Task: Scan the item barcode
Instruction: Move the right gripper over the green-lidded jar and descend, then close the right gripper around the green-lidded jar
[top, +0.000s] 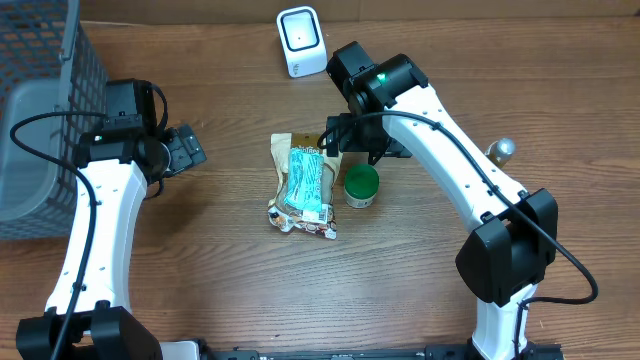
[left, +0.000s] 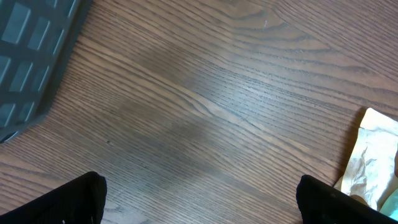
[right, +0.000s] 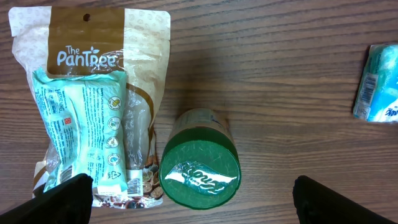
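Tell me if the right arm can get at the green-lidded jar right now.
Probably yes. The right arm hangs right above the green-lidded jar, jaws open either side; only the snack pouch lies close beside it.

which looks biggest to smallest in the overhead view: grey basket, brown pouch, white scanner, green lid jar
1. grey basket, even though the frame cuts it off
2. brown pouch
3. white scanner
4. green lid jar, only about half the size of the scanner, so that pair is not close
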